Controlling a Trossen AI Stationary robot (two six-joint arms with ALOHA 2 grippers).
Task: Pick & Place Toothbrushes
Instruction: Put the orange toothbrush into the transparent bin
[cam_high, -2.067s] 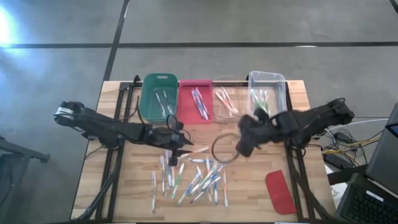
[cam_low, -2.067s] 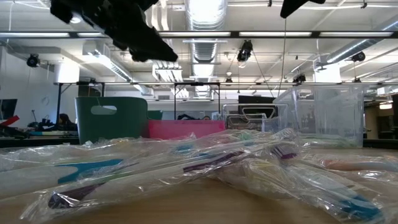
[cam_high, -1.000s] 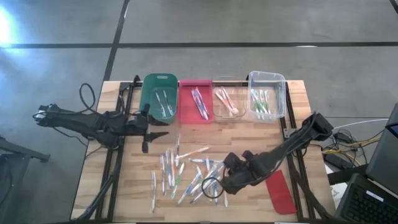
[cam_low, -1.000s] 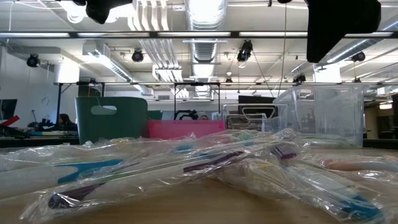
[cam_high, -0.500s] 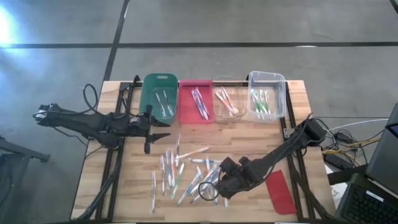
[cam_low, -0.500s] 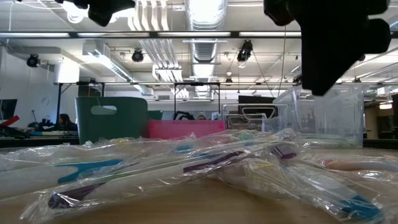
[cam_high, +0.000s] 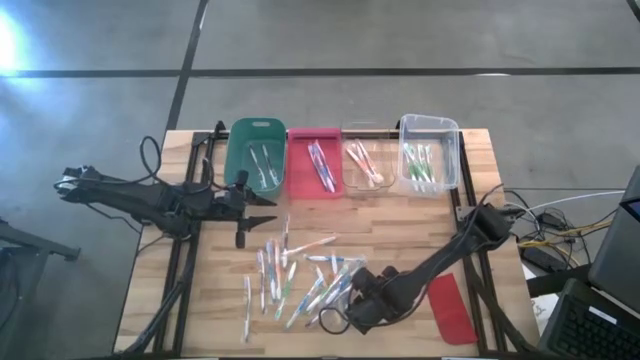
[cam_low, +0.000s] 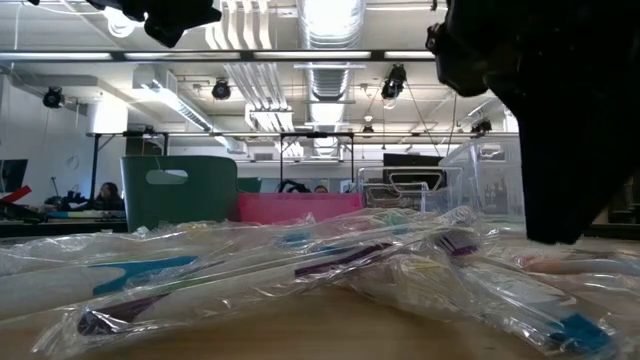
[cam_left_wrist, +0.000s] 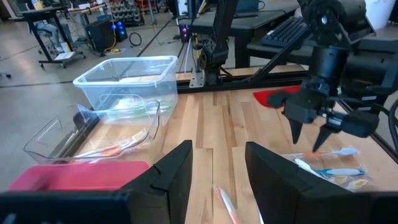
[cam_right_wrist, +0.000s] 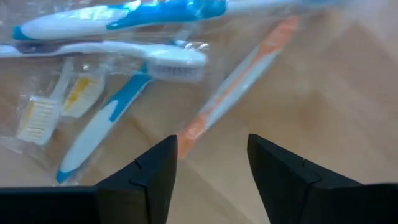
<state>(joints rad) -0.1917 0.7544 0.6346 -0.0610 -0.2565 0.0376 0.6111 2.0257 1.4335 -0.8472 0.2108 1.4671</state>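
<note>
Sorting is under way but, by my reading, well short of half done. Four bins line the far edge of the table (cam_high: 200, 300): the green bin (cam_high: 256, 156), the pink bin (cam_high: 316, 160), a shallow clear tray (cam_high: 364, 160) and a deep clear tub (cam_high: 430, 152), each holding only a few brushes. The bulk of the toothbrushes (cam_high: 300, 278), wrapped in clear film, lie scattered near the table's near edge. The right gripper (cam_high: 345, 318) is low over the near side of that pile, its fingers parted and empty, an orange-handled brush (cam_right_wrist: 239, 78) just beyond them. The left gripper (cam_high: 255, 212) waits near the green bin, fingers apart, holding nothing. A red lid (cam_high: 452, 308) lies toward the near right corner
</note>
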